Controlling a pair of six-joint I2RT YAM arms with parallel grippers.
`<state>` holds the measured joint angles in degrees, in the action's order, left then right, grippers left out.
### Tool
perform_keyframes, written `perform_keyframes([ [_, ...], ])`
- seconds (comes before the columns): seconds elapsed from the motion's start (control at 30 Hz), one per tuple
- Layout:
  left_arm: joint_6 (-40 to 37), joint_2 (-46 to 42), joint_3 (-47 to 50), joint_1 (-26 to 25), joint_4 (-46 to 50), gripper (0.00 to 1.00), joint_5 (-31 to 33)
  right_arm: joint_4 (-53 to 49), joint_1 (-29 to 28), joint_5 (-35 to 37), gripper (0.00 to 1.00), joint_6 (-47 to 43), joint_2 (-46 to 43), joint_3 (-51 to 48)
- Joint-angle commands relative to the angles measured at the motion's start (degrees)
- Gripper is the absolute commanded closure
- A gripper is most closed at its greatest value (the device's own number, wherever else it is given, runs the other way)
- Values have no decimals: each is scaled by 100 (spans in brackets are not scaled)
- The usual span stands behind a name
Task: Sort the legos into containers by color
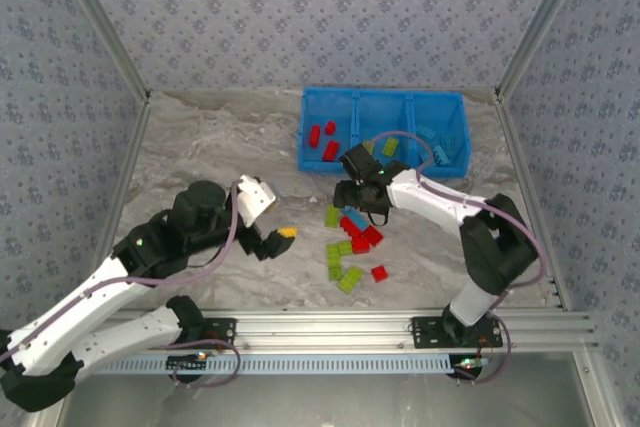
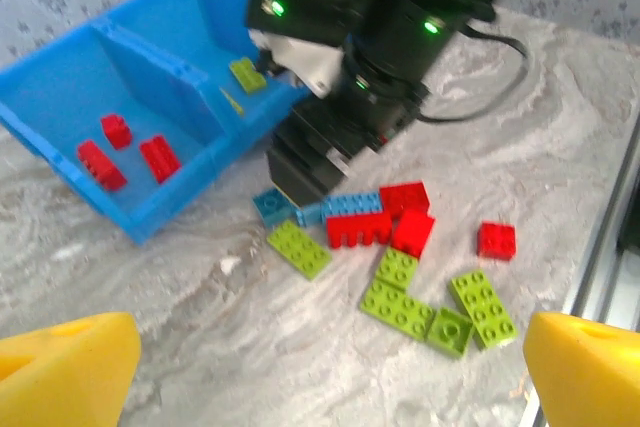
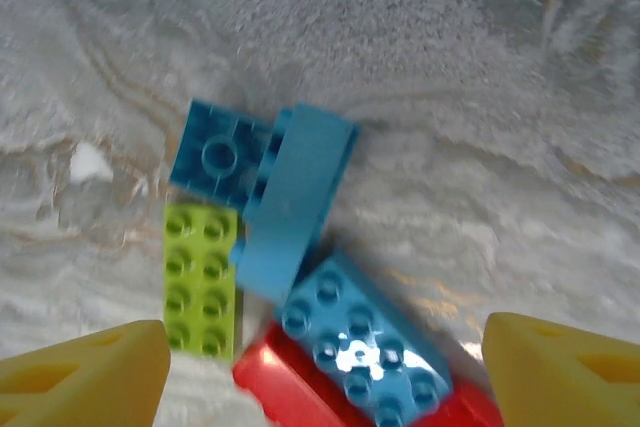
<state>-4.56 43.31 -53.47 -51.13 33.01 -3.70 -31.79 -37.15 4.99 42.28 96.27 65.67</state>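
**Item 1. Blue bin (image 1: 382,93).** Stood at 12 to 1 o'clock on the marbled table (image 1: 220,147), with three compartments side by side.
- Left compartment: three red bricks (image 1: 322,137).
- Middle compartment: two lime bricks (image 1: 390,147).
- Right compartment: light blue bricks (image 1: 438,147).

**Item 2. Loose pile (image 1: 350,242).** Lay on the table at 6 o'clock of the bin, near it but not touching. It was a mix of red, lime and light blue legos. The lime ones sat mostly at the 6 o'clock end. A single red brick (image 1: 379,273) lay alone at 4 o'clock of the pile.

**Item 3. Right gripper (image 1: 355,205).** Pointed down over the 12 o'clock edge of the pile. The jaws were spread, with a yellow fingertip (image 3: 85,377) at either side of a small cluster, and nothing was pinched. The cluster below, in the wrist view:
- One light blue brick, upside down (image 3: 215,152), at 11 o'clock.
- A second light blue brick on its side (image 3: 295,202), leaning across the first.
- A third light blue brick (image 3: 360,342) at 6 o'clock, touching a red brick (image 3: 285,397).
- A lime brick (image 3: 200,277) at 9 o'clock, just beside the tilted one.

**Item 4. Left gripper (image 1: 280,239).** Hung at 9 o'clock of the pile, apart from it and facing it. The jaws were spread wide, with the yellow fingertips (image 2: 65,367) at the frame edges, and they held nothing.
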Motion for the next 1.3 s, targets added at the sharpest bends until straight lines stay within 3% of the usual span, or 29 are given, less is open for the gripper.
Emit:
perform_keyframes([
  [0.0,-30,-358,259,-45,89,1,-109,340,199,-282,27,170,395,308],
  [0.23,-19,-518,374,-48,26,1,41,525,303,-629,51,281,1014,493],
  [0.5,63,-500,399,-53,-37,1,-37,570,433,-515,74,427,874,61],
  [0.67,80,-503,475,-55,-181,1,-197,435,528,-184,79,382,75,-310],
  [0.93,213,-417,536,-59,-810,1,-478,-677,631,1233,80,-67,-2097,-564],
  [1.07,360,-381,568,-55,-1324,1,-763,-903,1219,1608,82,-750,-2879,-369],
  [1.17,470,-353,569,-59,-1708,1,-926,-684,2155,1010,83,-1301,-2793,-86],
  [1.27,599,-291,569,-63,-2020,1,-992,-396,2952,434,84,-1689,-2147,313],
])
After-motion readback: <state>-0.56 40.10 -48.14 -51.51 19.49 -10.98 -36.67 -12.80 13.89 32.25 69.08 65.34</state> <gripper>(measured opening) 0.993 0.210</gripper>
